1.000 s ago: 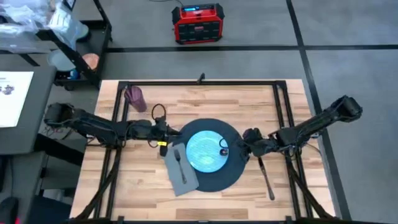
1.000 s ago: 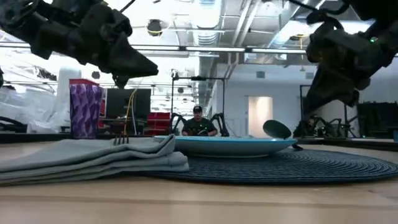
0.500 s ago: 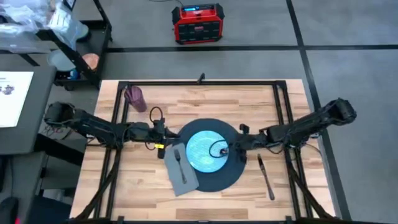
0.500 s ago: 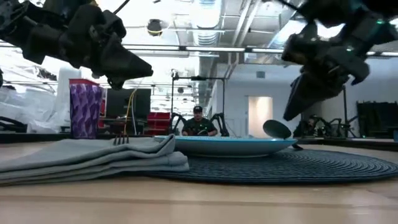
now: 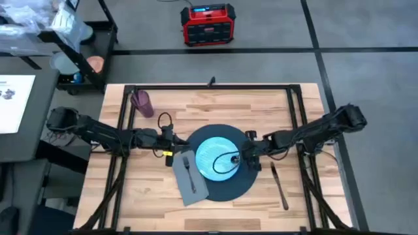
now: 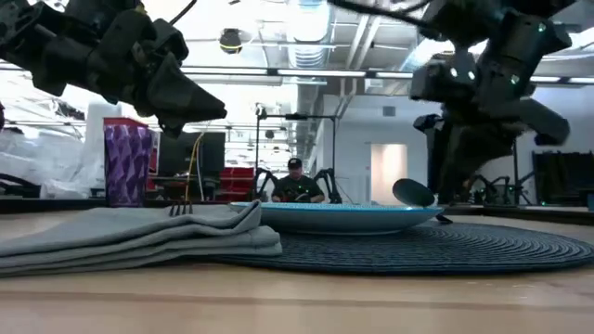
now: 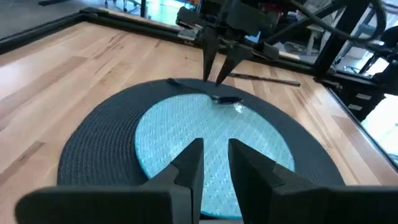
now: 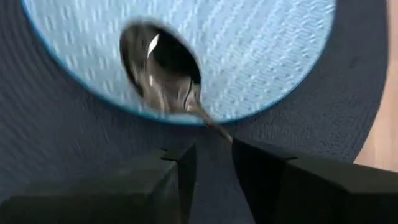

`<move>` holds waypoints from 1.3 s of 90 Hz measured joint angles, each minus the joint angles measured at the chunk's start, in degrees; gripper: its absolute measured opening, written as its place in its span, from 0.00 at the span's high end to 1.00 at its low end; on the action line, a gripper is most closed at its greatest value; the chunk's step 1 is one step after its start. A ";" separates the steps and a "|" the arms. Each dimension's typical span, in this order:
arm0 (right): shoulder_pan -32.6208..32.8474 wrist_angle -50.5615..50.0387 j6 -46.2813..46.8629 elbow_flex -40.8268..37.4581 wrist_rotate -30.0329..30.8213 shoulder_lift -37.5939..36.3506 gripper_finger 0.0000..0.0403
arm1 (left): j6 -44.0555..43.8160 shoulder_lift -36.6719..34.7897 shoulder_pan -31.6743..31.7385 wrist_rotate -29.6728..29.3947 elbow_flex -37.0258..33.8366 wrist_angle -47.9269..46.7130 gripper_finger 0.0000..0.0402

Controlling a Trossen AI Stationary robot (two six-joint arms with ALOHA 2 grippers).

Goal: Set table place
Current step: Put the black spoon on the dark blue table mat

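Note:
The place, a round dark mat (image 5: 243, 186), lies mid-table with a light blue plate (image 5: 210, 156) on it. A spoon's bowl (image 8: 160, 68) rests on the plate's right rim, and its handle (image 8: 214, 127) runs off onto the mat. My right gripper (image 8: 214, 155) is open, pointing down over the mat's right side, with the handle running under one finger's tip. My left gripper (image 7: 216, 155) hovers open at the mat's left edge, holding nothing. A fork (image 5: 189, 173) lies on a grey napkin (image 5: 194, 189) that overlaps the mat's left rim.
A knife (image 5: 279, 186) lies on the wood right of the mat. A purple cup (image 5: 142, 102) stands at the far left. Black rails (image 5: 209, 87) frame the table. A red box (image 5: 208, 24) sits on the floor beyond, and a person (image 6: 297, 181) is far behind.
My right gripper has moved toward the table's left, from beside the mat's right rim to over the spoon's handle at the plate's edge. The spoon, plate and napkin have stayed in place.

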 joint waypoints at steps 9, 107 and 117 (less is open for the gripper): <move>-0.01 0.25 -2.78 0.09 0.08 0.67 0.77 | -0.02 0.00 0.00 0.00 0.00 -0.07 0.86; -6.04 3.17 -16.32 0.11 -3.33 6.95 0.77 | 0.00 0.02 0.04 -1.36 0.00 -1.40 0.86; -6.06 6.09 -16.15 0.13 -2.64 7.97 0.78 | 0.00 0.02 0.02 -1.36 0.02 -1.42 0.86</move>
